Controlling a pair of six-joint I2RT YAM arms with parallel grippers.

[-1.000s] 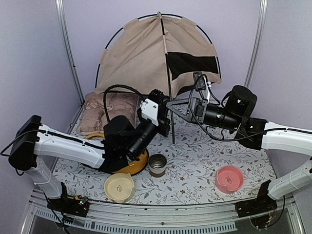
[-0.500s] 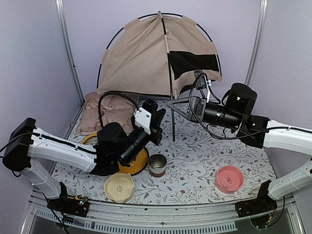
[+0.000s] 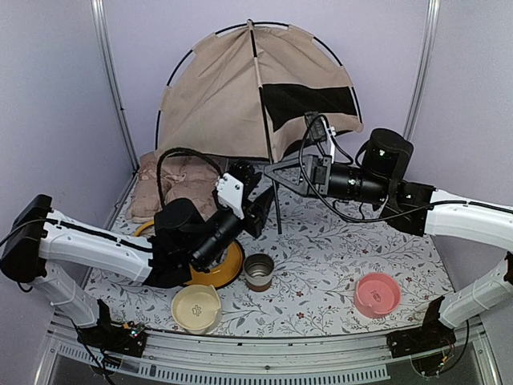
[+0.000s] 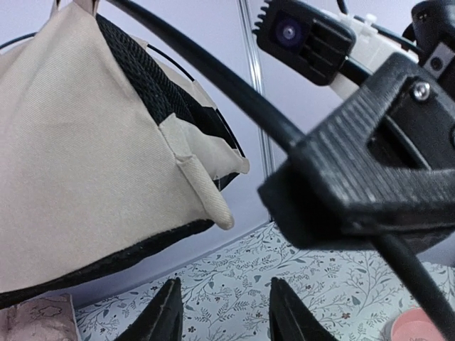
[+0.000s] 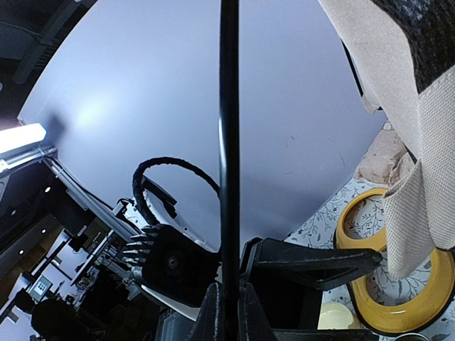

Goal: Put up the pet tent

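1. Sitting nearest the arm bases on the floral mat (image 3: 321,257) are a cream bowl (image 3: 196,308) on the left and a pink bowl (image 3: 377,293) on the right, well apart.
2. Just beyond the cream bowl stands a metal cup (image 3: 258,271). It is beside a yellow dish (image 3: 228,269) that is partly hidden under the left arm (image 3: 96,245).
3. The left gripper (image 4: 226,291) hovers above the yellow dish, near the lower end of the pole (image 3: 275,204), and points up toward the tent (image 3: 216,96). Its fingers (image 4: 165,312) stand partly apart with nothing between them.
4. The right gripper (image 5: 227,309) reaches in from the right at mid-table. Its jaws are closed tight on the black pole, some way above the pole's lower end.
5. The pole rises from well above the mat, through the right gripper, to the tent's peak, leaning slightly left toward the top.
6. The cushion (image 3: 172,180) lies at the far left, just before the tent's lower edge.
7. The tent is held up in the air over the table by the pole in the right gripper. It is a tan fabric dome with a dark panel (image 3: 309,100) on its right face. Its right flap hangs just above the right gripper.
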